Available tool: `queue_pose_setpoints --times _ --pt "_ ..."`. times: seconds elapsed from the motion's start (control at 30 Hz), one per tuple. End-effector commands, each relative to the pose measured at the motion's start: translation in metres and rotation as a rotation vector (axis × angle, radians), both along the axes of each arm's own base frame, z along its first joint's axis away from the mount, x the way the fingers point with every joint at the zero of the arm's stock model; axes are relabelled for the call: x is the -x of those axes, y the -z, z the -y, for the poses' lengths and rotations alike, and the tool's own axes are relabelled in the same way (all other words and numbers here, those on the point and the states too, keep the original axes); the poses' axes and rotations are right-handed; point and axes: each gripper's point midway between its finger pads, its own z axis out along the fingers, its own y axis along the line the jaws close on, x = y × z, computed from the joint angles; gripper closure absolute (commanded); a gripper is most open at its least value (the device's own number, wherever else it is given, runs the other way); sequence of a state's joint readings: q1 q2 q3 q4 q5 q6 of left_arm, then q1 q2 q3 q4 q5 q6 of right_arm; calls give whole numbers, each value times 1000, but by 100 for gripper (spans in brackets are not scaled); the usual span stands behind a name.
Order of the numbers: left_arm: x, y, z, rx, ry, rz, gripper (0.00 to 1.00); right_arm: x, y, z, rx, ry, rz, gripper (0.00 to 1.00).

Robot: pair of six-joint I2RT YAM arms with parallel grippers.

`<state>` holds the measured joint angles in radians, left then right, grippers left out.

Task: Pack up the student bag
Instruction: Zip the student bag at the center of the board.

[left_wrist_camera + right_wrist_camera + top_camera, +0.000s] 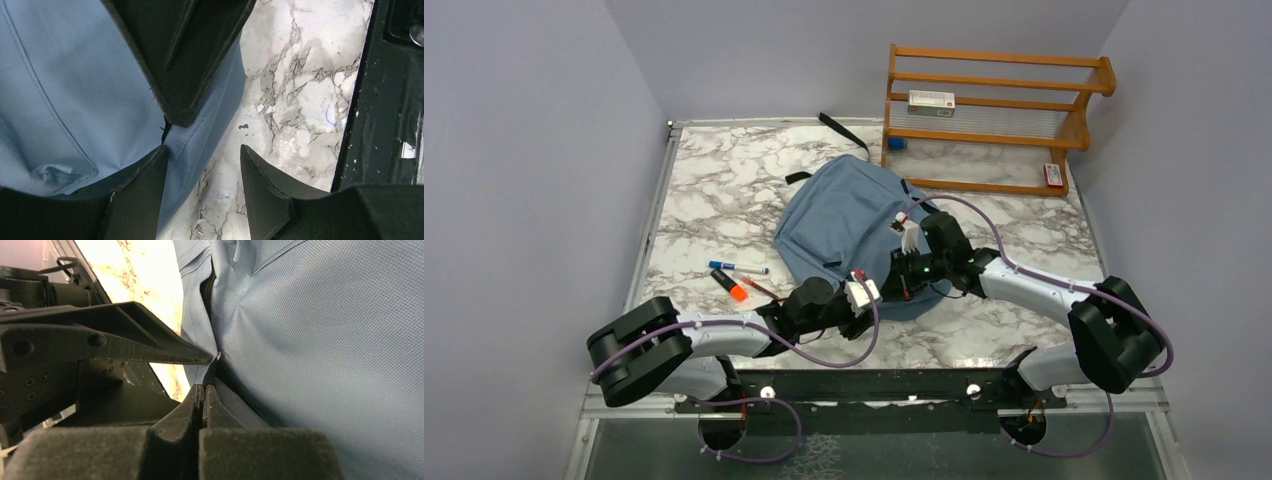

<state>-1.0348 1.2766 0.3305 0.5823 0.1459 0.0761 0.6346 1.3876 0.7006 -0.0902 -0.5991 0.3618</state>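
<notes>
The student bag [849,225], dusty-blue fabric with black straps, lies flat mid-table. Both grippers meet at its near right edge. My left gripper [864,292] [202,150] is open; one finger [142,180] rests against the bag's blue edge [75,100], and bare marble shows in the gap. My right gripper [907,280] [204,387] is shut, its tips pinching the dark zipper trim [212,371] on the bag's seam [300,340]. In the left wrist view the right gripper appears as a black wedge [185,60] pointing down at that seam.
Two markers [737,268] [729,285] lie on the marble left of the bag. A wooden rack [994,120] stands at the back right, holding a small box [931,102]. A red item [1053,175] is beside its base. A black strap [844,130] trails toward the back.
</notes>
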Motion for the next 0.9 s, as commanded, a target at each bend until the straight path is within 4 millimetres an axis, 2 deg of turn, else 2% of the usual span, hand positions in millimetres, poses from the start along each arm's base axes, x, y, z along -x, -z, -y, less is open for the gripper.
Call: queue_pose_setpoints --times 0.0,0.23,0.33,0.47,0.57,0.67,0.87 --pt "2 -14 17 43 76 44 43 -2 0 -3 -28 32 -23 99" --pt "5 2 26 13 128 28 45 -1 5 -3 -18 30 -41 99" --pt "9 8 30 12 154 9 49 0 8 -2 -15 33 -55 99" --pt "16 21 30 -8 182 -29 63 -1 11 -1 -5 53 -62 87" --pt "21 28 28 -21 200 -53 69 -3 14 0 9 69 -69 80" --pt "24 32 26 -29 202 -62 71 -3 19 1 27 72 -79 76" --pt "23 34 25 -32 198 -62 71 -3 25 5 61 76 -85 75"
